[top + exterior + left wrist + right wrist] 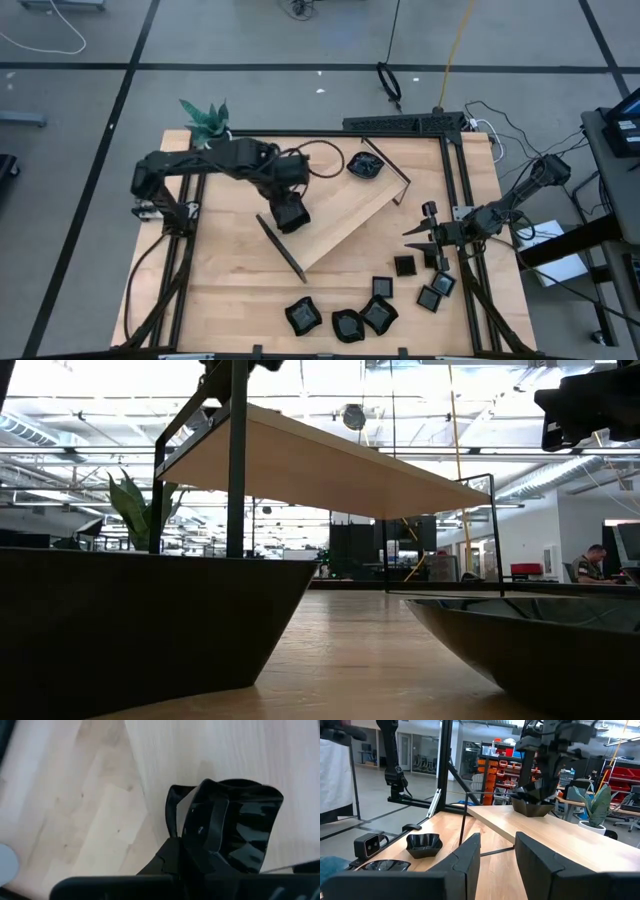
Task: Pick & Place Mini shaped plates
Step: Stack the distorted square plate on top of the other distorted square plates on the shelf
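Observation:
My left gripper (291,213) is over the left end of the pale wooden tray (350,215) and is shut on a glossy black wavy-edged plate (250,835). The right wrist view shows the same plate (535,807) from the side. My right gripper (424,222) hovers open at the table's right side, beyond the tray's right end, and touches nothing. Several more black mini plates (348,325) lie flat on the table near its near edge. One more plate (365,165) sits by the tray's far end. My left gripper holds the black plate by its rim (187,800), coming from above with the fingers pointing down. One finger (210,832) lies against the plate's wall; the plate hides the other. In the right wrist view the plate's underside (535,814) seems to rest on the tray top.
The tray stands slantwise across the table on thin black rails (237,470), raised above the tabletop. Black frame bars (455,180) run along the table's far and right sides. A potted plant (207,118) stands at the far left corner. Bare tabletop lies left of the tray.

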